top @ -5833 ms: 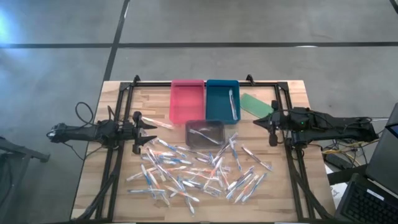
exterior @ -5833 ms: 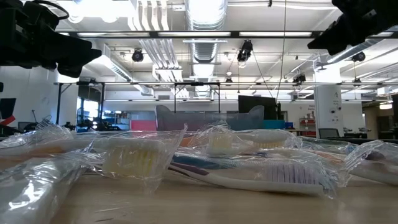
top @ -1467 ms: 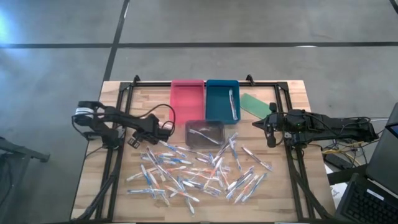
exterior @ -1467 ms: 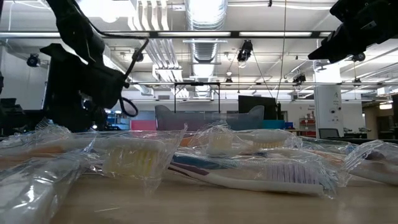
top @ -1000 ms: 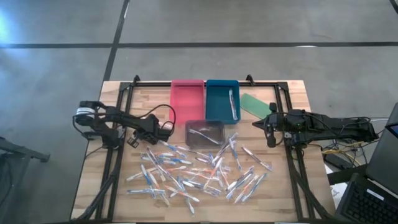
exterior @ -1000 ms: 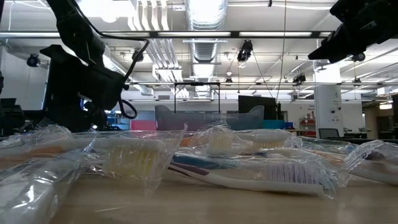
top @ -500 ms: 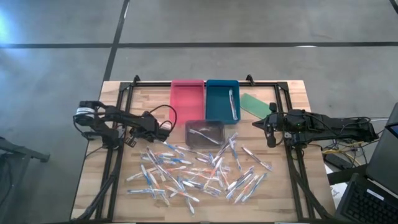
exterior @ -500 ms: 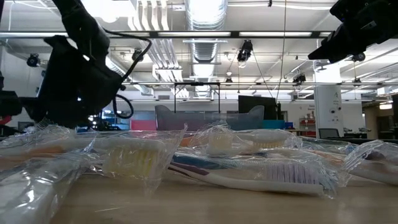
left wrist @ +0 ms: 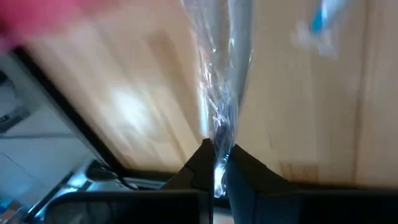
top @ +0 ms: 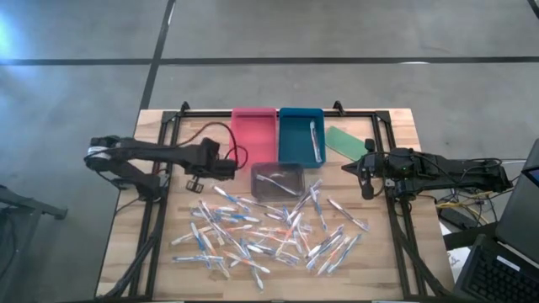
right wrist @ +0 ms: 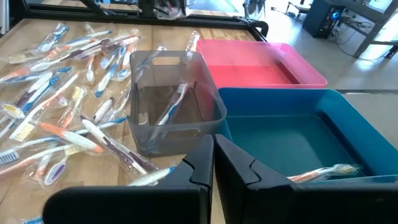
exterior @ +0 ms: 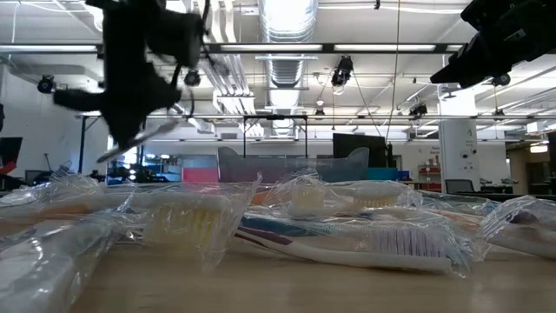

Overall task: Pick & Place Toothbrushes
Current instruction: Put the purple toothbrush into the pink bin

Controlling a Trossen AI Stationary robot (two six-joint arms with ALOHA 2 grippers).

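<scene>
Between the left gripper's closed fingertips, the left wrist view shows a clear-wrapped toothbrush pinched at one end and stretching away over bare wooden table. From above, that same gripper sits just beside the pink tray's near corner, and the wrapper is too faint to make out there. The low view fills the gap: the gripper hangs raised, with a slim brush slanting down from it, clear of the pile.

Just past the gripper lies the grey bin with one brush inside; toward the table's front spreads the heap of loose toothbrushes. Beyond the pink tray stands the blue tray, also holding a brush, with a flat green piece beside it.

Well apart, the right gripper waits at the table's right side, fingers pressed together on nothing, its wrist view looking over the bin and both trays.
</scene>
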